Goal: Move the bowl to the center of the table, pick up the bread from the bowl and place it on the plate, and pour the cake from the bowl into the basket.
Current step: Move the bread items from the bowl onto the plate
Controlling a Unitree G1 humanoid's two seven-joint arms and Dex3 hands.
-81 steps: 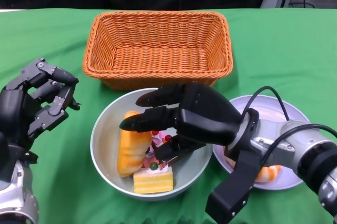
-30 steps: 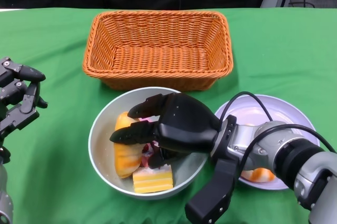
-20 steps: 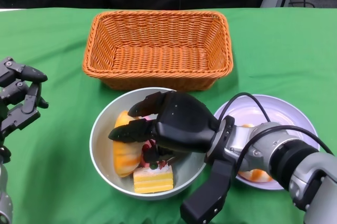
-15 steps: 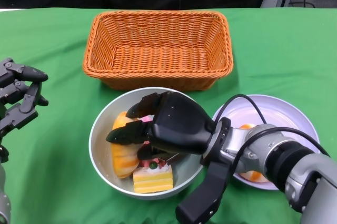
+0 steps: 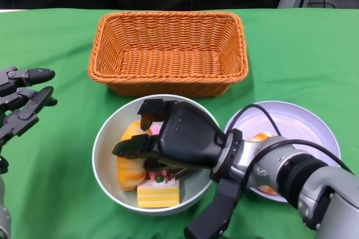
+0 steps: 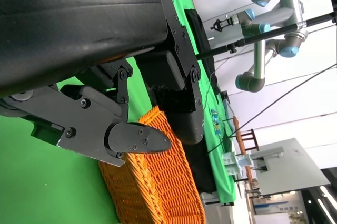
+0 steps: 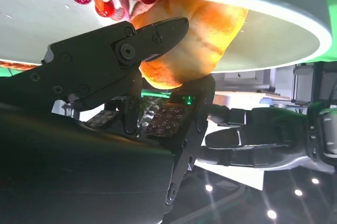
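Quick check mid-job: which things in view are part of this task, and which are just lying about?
Part of the job:
- bowl
- bread in the bowl, right hand closing on it
- cake in the bowl
- basket
- plate

Lying about:
- orange item already on the plate, mostly hidden
- left hand, idle beside the bowl

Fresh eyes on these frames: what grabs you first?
The right hand, reaching into the grey bowl at the near centre, fingers closing around the bread beside a yellow cake slice. Behind it sits an orange wicker basket, and the left hand hovers open at the table's left edge.
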